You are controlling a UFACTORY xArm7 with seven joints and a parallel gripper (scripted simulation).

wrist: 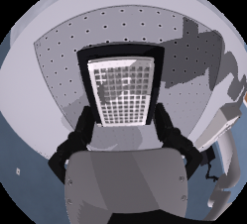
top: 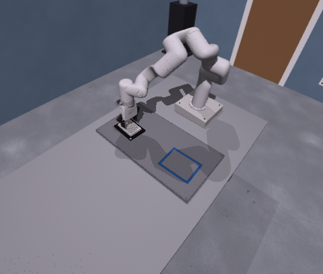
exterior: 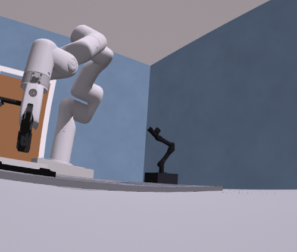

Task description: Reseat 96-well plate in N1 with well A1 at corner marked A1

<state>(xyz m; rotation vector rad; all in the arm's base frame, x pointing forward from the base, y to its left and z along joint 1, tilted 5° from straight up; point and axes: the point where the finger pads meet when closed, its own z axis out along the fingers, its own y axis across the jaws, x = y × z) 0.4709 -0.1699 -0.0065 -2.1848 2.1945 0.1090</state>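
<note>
The tool (wrist: 124, 127) is hanging over the plate nest N1 (top: 129, 129) with its two black fingers spread fully wide and gripping nothing; in the wrist view they are straddling the near end of the 96-well plate (wrist: 123, 90), one on each long side. The plate is lying inside the black nest near one end of the dark deck (top: 205, 162), which is resting on the counter (top: 59, 201); in the exterior view the fingertips are standing just above it, not touching.

What could go wrong from here is mostly a matter of where the fingers are coming down; if they descend off-centre toward the plate's near end, the plate may be tilting as it lifts and catching on the nest's locators; if a fingertip lands on the plate's rim or the nest frame, it may be jamming rather than sliding alongside. The cut corner is too small to make out here, so which way the plate is facing cannot be confirmed.

Elsewhere, the blue taped outline B1 (top: 163, 157) is lying well apart along the deck, with nothing standing on it; the arm's base (top: 216, 109) is sitting beside the deck; a small dark arm (exterior: 162, 149) is standing far off by the wall; nothing is blocking the path between N1 and B1.
</note>
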